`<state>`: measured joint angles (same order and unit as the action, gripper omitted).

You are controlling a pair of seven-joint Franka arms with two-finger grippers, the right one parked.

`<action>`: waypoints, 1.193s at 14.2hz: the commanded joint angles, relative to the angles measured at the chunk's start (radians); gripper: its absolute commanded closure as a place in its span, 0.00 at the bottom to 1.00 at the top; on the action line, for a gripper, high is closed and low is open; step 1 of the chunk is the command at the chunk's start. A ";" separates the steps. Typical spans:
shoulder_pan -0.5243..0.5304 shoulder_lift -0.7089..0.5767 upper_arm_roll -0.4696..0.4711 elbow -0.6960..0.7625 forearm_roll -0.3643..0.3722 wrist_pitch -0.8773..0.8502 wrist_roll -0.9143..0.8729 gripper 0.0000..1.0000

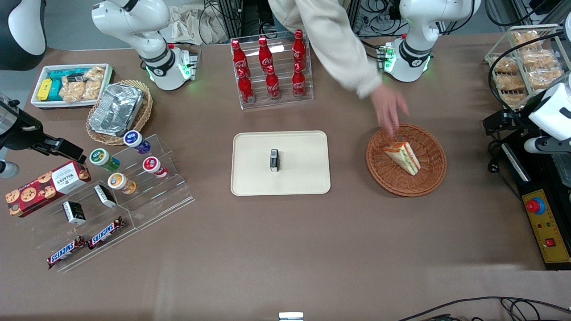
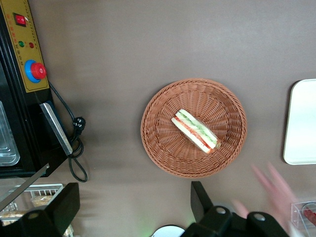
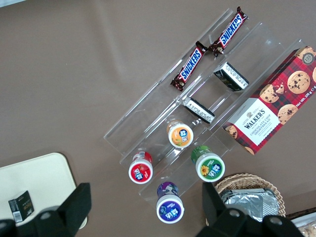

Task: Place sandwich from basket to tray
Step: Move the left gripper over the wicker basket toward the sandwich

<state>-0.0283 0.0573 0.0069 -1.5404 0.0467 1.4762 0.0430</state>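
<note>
The job has not begun. The sandwich (image 2: 195, 131) lies in the basket (image 2: 160, 148). The gripper (image 2: 133, 207) hangs above, fingers wide apart, empty. The tray (image 1: 250, 178) waits.

The left arm is raised at the working end of the table. Its gripper (image 2: 133, 207) points straight down with fingers (image 2: 200, 200) spread wide apart, holding nothing.
</note>
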 commanded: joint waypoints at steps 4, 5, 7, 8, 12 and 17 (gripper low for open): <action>-0.013 -0.002 0.011 0.010 -0.013 -0.007 -0.017 0.00; -0.015 -0.005 0.011 -0.018 -0.013 -0.017 -0.021 0.00; -0.015 -0.112 0.012 -0.204 -0.019 0.051 -0.063 0.00; -0.015 -0.172 0.011 -0.312 -0.034 0.137 -0.074 0.00; -0.019 -0.296 0.011 -0.587 -0.067 0.364 -0.170 0.00; -0.035 -0.283 -0.027 -0.783 -0.085 0.568 -0.484 0.00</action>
<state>-0.0500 -0.2153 -0.0087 -2.2478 -0.0243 1.9734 -0.3225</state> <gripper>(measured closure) 0.000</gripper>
